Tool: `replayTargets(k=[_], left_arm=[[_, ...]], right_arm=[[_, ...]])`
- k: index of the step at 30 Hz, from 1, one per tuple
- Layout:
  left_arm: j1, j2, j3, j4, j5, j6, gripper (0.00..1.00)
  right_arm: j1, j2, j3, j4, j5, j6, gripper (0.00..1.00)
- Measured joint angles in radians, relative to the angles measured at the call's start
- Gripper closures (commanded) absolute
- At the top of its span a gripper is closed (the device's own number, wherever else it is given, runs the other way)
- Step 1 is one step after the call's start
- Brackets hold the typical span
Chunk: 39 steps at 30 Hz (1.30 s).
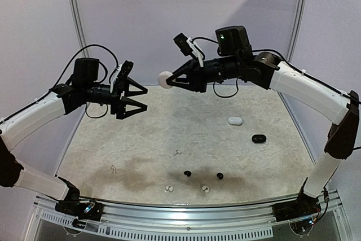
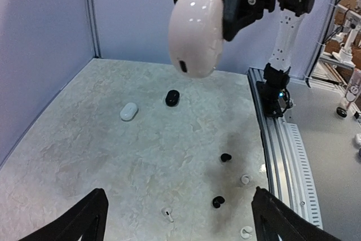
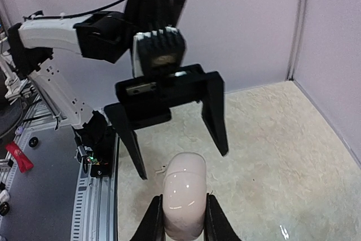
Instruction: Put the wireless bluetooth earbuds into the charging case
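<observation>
Early stage: right gripper (image 1: 172, 80) pinches a white charging case (image 1: 164, 79) aloft, apparently closed; left gripper (image 1: 145, 97) gapes wide, empty, facing it; six earbuds (image 1: 205, 188) lie loose on the table (image 1: 254, 173), none inserted.

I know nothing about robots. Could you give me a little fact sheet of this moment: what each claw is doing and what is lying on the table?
Left gripper: open, empty, raised, facing the right one
Right gripper: shut on a white case, held in the air
Table: second white case and black case, far right side
Earbuds: four white earbuds and two black earbuds, loose near the front
</observation>
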Motion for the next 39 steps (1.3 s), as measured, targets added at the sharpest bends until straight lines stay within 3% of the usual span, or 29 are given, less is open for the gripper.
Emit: replayTargets(k=[8,11,26,38,39], left_arm=[[-0.002,0.02,0.006,-0.037,0.144,0.081,0.34],[-0.002,0.02,0.015,-0.084,0.172,0.125,0.36],[-0.031,0.049,0.124,-0.261,0.145,0.201,0.55],[-0.031,0.05,0.124,-0.286,0.117,0.213,1.0],[-0.031,0.05,0.124,-0.288,0.116,0.212,1.0]], right_arm=[[0.092,0.097,0.107,-0.071,0.0,-0.098,1.0],[0.114,0.122,0.134,-0.116,0.037,-0.121,1.0],[0.164,0.167,0.234,-0.237,0.19,-0.177,1.0],[0.165,0.184,0.239,-0.252,0.156,-0.195,1.0],[0.165,0.186,0.24,-0.252,0.155,-0.195,0.98]])
